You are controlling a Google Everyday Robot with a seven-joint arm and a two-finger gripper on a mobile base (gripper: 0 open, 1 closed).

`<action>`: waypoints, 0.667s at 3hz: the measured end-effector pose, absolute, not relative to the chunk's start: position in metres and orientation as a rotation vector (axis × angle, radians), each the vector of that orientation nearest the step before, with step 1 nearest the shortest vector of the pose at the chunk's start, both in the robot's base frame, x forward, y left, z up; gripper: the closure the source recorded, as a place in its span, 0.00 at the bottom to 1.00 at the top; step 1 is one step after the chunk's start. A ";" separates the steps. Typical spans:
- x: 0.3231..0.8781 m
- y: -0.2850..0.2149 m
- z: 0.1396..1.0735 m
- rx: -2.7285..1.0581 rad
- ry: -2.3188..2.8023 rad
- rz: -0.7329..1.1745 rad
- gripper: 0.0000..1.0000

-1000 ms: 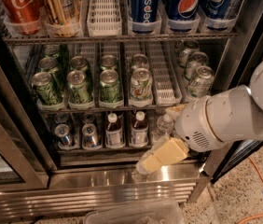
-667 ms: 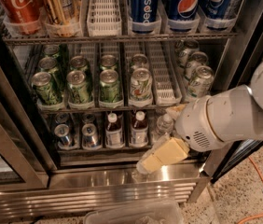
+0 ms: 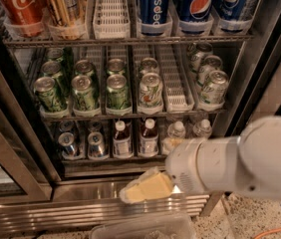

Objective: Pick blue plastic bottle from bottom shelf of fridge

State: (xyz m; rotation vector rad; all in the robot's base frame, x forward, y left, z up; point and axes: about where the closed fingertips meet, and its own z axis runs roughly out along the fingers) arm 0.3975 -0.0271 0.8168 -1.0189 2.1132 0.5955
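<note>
Two small bottles with white caps, dark reddish-brown necks and pale labels stand side by side on the bottom shelf (image 3: 110, 159) of the fridge (image 3: 26, 173). The blue plastic bottle (image 3: 122, 139) is the left one, and its twin (image 3: 148, 136) is just to its right. My gripper (image 3: 145, 187), cream-coloured on a thick white arm (image 3: 230, 164), hangs in front of the steel sill. It is below the bottles, outside the shelf, and touches neither.
Two clear water bottles (image 3: 176, 132) stand right of the pair and silver cans (image 3: 67, 144) stand to the left. Green cans (image 3: 84, 91) fill the rack above, with Pepsi cans (image 3: 153, 8) and Coke cans (image 3: 19, 6) higher. A clear plastic bin (image 3: 145, 228) sits below.
The gripper has moved left and down, away from the shelf front. The arm has dropped lower, so the clear water bottles now show.
</note>
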 end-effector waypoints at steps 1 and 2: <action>0.385 0.013 0.768 -0.869 2.146 0.712 0.00; 0.379 0.037 0.725 -0.736 2.197 0.761 0.00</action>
